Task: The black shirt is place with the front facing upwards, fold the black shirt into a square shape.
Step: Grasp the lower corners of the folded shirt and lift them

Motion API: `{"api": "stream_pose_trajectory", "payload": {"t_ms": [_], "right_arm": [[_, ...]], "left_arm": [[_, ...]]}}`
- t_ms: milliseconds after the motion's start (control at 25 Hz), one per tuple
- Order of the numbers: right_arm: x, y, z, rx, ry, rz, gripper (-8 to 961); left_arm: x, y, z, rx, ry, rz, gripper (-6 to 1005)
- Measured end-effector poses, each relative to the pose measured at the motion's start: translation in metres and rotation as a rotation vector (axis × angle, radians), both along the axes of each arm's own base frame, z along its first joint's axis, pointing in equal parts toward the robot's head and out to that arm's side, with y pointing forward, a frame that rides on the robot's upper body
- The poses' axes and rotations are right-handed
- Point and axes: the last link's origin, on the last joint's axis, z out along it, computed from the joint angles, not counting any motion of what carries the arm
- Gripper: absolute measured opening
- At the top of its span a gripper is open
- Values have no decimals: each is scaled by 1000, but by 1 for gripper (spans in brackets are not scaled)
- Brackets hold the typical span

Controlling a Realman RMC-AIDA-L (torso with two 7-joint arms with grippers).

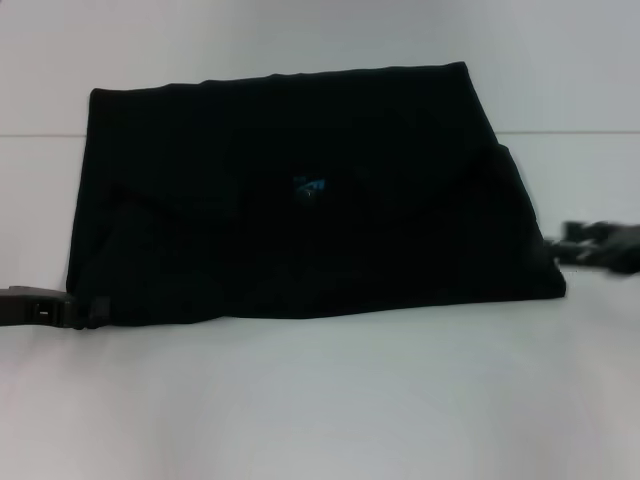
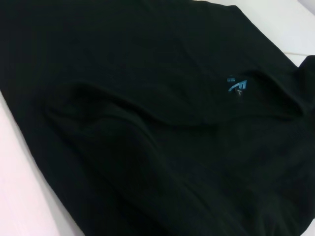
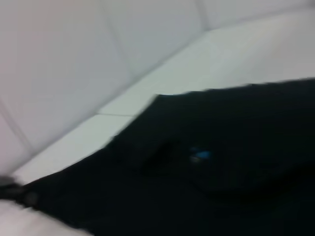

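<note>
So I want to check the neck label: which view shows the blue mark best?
The left wrist view: the blue mark is close and its shape reads clearly on the shirt. The head view shows it small; the right wrist view only as a smear.

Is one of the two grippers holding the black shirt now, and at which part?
It cannot be told. The left gripper touches the black shirt at its near left corner; the right gripper is beside its right edge.
</note>
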Motion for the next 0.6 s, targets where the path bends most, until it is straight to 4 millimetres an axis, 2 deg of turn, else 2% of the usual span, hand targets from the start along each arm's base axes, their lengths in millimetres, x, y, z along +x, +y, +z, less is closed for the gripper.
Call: {"api": "stream_pose_trajectory", "payload": {"t_ms": [40,160,280,400,600], "right_arm": [[-1,8,18,-8,-18,-60,919],[-5,24,51,-56,-58,-228,917],[-12,39,63,-92,-118,-375,915],[-20,49,56,-128,-193,-426,916],[-24,56,26,-177,-239,-436,916]], "left_arm": [[0,0,0,1,0,0,36],[0,0,1,3,-1,0,37],[-1,1,3,11,-4,3,37],[-1,0,5,14,-7,4,37],[0,1,5,11,-8,1,36]]}}
